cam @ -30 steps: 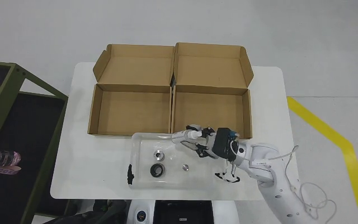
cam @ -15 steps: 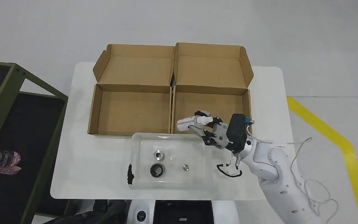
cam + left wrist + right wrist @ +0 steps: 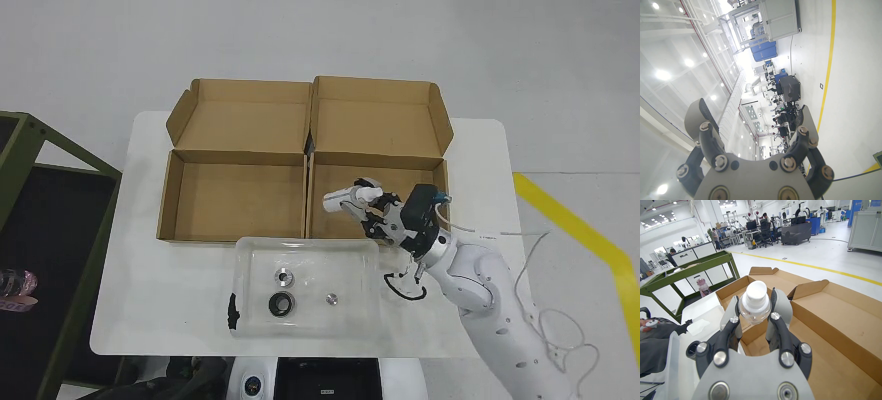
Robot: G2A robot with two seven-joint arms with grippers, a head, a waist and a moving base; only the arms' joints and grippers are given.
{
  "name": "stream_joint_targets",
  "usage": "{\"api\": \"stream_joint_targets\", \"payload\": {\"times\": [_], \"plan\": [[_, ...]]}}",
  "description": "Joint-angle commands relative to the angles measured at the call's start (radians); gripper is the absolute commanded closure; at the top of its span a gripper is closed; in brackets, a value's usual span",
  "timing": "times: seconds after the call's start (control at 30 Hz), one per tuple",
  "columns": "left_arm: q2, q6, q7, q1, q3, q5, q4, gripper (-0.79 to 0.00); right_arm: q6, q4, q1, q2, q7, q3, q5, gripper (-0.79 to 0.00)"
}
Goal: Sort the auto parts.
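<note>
Bulb (image 3: 755, 303) with a white cap, pinched in the right tool (image 3: 754, 301), hangs above the left part of the right cardboard box (image 3: 352, 176). A second box (image 3: 235, 200) stands to its left. Nearer, a clear tray (image 3: 247, 262) on the desk (image 3: 140, 250) holds small parts (image 3: 282, 303). The left tool (image 3: 753, 111) is spread, gripping nothing.

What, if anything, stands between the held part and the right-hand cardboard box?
Nothing visible does. The right gripper holds the white-capped clear part directly over that open cardboard box, whose lid is folded back.
</note>
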Motion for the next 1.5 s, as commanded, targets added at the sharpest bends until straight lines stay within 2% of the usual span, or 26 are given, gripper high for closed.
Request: {"api": "stream_joint_targets", "payload": {"times": [0.0, 0.53, 1.27, 1.37, 1.4, 1.43, 1.47], "plan": [[0.0, 0.0, 0.0, 0.0, 0.0, 0.0, 0.0, -0.785, 0.011, 0.009, 0.015, -0.002, 0.008, -0.01, -0.017, 0.0], [0.0, 0.0, 0.0, 0.0, 0.0, 0.0, 0.0, -0.785, 0.113, 0.179, 0.176, -0.027, 0.066, -0.09, -0.117, 0.0], [0.0, 0.0, 0.0, 0.0, 0.0, 0.0, 0.0, -0.785, 0.159, 0.315, 0.294, -0.061, 0.138, -0.218, -0.269, 0.0], [0.0, 0.0, 0.0, 0.0, 0.0, 0.0, 0.0, -0.785, 0.161, 0.323, 0.304, -0.065, 0.145, -0.23, -0.281, -0.089], [0.0, 0.0, 0.0, 0.0, 0.0, 0.0, 0.0, -0.785, 0.163, 0.327, 0.307, -0.067, 0.148, -0.233, -0.283, -0.172], [0.0, 0.0, 0.0, 0.0, 0.0, 0.0, 0.0, -0.785, 0.165, 0.331, 0.31, -0.068, 0.15, -0.236, -0.285, -0.203], [0.0, 0.0, 0.0, 0.0, 0.0, 0.0, 0.0, -0.785, 0.166, 0.336, 0.312, -0.069, 0.153, -0.239, -0.287, -0.268]]}}
